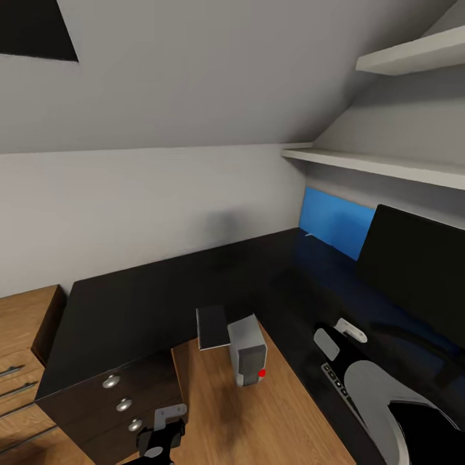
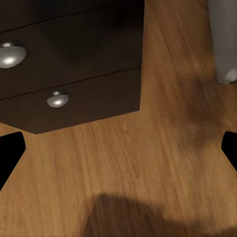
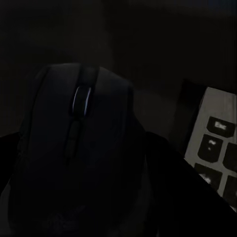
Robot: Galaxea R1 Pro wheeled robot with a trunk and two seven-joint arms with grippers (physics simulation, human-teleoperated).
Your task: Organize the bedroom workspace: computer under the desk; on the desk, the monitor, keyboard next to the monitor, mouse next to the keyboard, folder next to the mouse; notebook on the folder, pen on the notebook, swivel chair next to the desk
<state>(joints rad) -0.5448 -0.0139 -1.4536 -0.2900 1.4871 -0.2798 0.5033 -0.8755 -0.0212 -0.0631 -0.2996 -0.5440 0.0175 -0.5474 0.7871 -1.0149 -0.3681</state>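
Observation:
The glossy black desk (image 1: pixel 161 284) runs in an L under the sloped wall. The monitor (image 1: pixel 413 265) stands on its right wing, black screen facing me. My right gripper (image 1: pixel 339 336) reaches over that wing and is shut on the black mouse (image 3: pixel 79 148), its dark fingers against the mouse's sides, low over the desk beside the keyboard (image 3: pixel 217 148) (image 1: pixel 336 378). The grey computer (image 1: pixel 248 352), with a dark side panel and a red light, stands on the wooden floor in the L's inner corner. My left gripper (image 2: pixel 118 158) (image 1: pixel 161 439) hangs open and holds nothing above the floor.
Dark drawers with round silver knobs (image 1: pixel 123 405) (image 2: pixel 58 99) close the desk's left end, right by my left gripper. A light-wood unit (image 1: pixel 22 336) stands further left. A blue wall panel (image 1: pixel 332 223) and white shelves (image 1: pixel 387 165) sit above the right wing.

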